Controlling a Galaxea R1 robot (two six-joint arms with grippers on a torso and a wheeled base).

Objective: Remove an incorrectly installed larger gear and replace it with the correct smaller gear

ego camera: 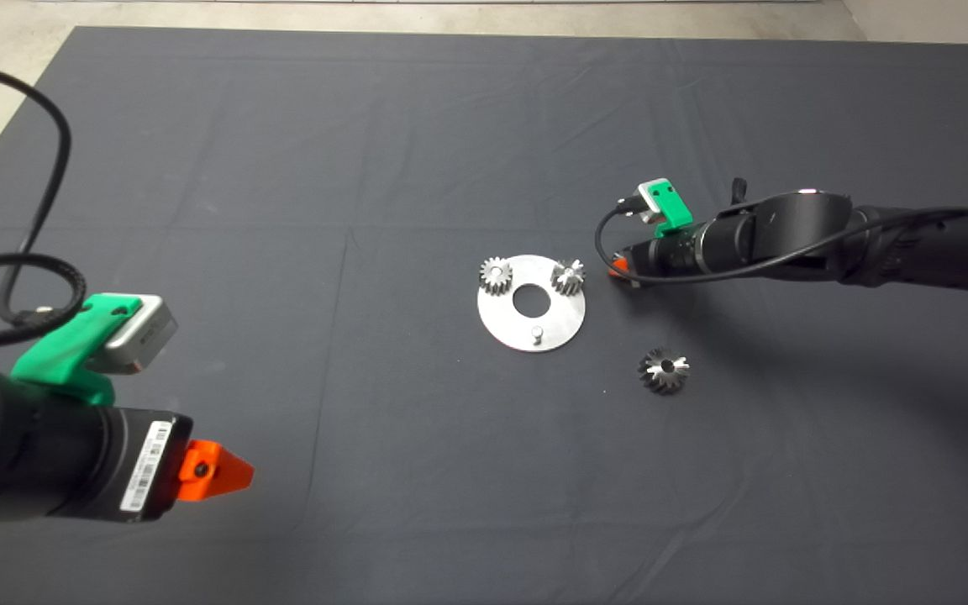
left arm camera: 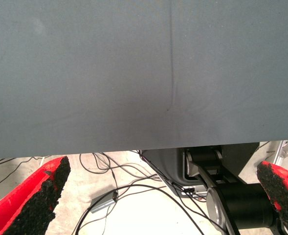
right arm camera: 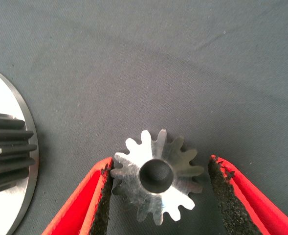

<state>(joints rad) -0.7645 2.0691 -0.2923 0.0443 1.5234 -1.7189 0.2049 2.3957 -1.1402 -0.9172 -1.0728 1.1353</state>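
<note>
R fingers (right arm camera: 232, 196) bracket smaller gear (right arm camera: 157, 175)

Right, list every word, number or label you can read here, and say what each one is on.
Nothing can be read.
White barcode sticker on the left gripper's black wrist body: print too small to read.
The gears, the round plate and the mat show no text.

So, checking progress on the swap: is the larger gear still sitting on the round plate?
No, the larger gear lies on the mat, apart from the plate.
</note>
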